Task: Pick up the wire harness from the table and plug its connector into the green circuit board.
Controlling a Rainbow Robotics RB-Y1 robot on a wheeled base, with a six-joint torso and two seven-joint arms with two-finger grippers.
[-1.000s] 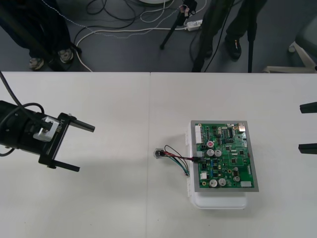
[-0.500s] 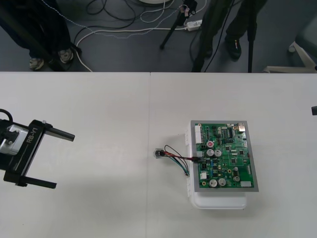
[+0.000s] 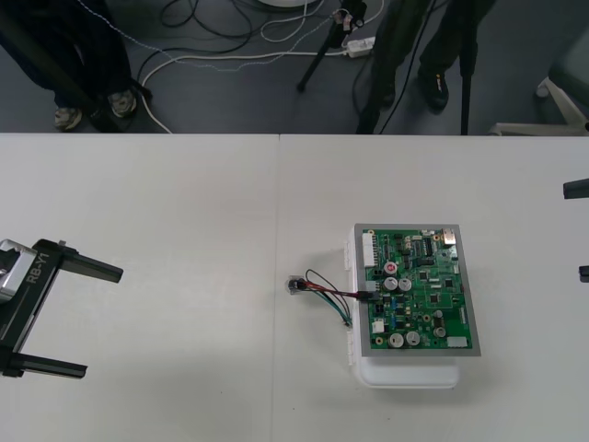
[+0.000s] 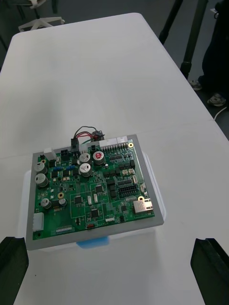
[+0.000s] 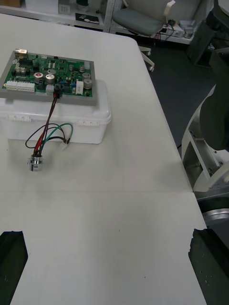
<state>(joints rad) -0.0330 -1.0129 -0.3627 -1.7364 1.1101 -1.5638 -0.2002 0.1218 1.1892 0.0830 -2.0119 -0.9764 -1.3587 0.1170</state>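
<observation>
Right pincer [image 3: 582, 230] mostly beyond the front view's right edge, fingertips alone inside.

The table [image 3: 184, 212] is smooth, matt and pale. The board [image 3: 423, 285] has a green face with a slight sheen, set in a matt grey frame [image 4: 62, 239]. Its capacitors [image 3: 392, 285] have bright metal tops. The base [image 3: 409, 376] is smooth white plastic, faintly glossy. The wires [image 3: 322, 287] have shiny plastic insulation, the plug [image 3: 366, 296] is black plastic, and the socket [image 3: 294, 285] is bare shiny metal. The left gripper [image 3: 102, 321] has matt black fingers [image 3: 87, 268].
</observation>
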